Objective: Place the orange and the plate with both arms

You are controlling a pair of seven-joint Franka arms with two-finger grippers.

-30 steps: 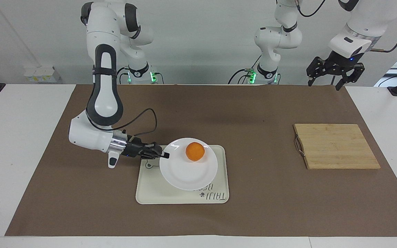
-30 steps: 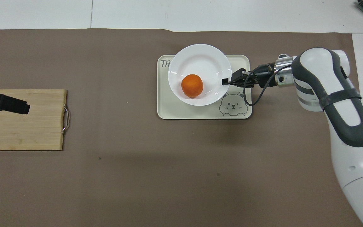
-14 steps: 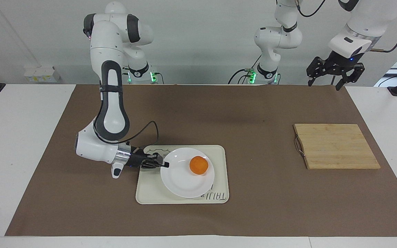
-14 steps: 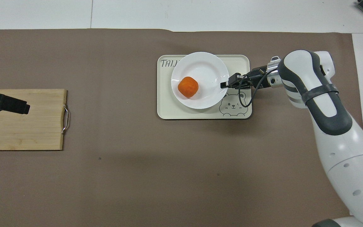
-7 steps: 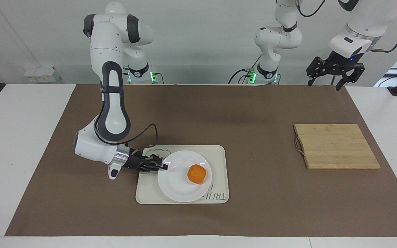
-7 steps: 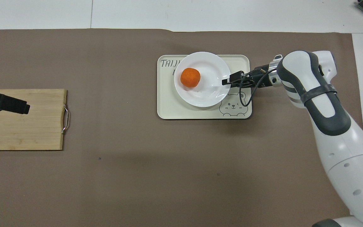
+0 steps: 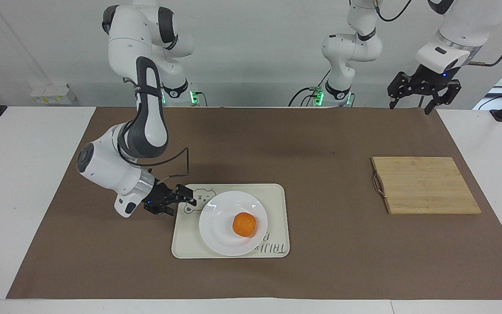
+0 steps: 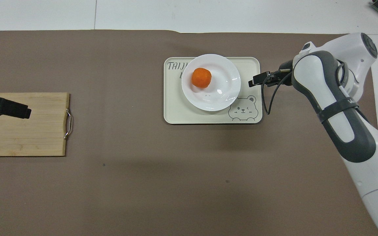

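The white plate [image 7: 220, 218] lies flat on the cream tray [image 7: 185, 244], with the orange [image 7: 244, 225] resting on it. In the overhead view the orange [image 8: 201, 78] sits on the part of the plate [image 8: 221, 93] farther from the robots. My right gripper [image 7: 184, 205] is open and empty, low over the tray's edge toward the right arm's end, a short gap from the plate's rim; it also shows in the overhead view [image 8: 253, 82]. My left gripper [image 7: 409, 106] is open, empty and raised, waiting over the cutting board [image 8: 28, 134].
The tray [image 8: 176, 111] carries a bear drawing and lettering. A bamboo cutting board [image 7: 425, 185] with a metal handle lies toward the left arm's end. Brown paper covers the table.
My right gripper lowered the plate with the orange onto the tray, let go of the rim, opened and drew back. The orange rolled a little on the plate. The left arm has not moved.
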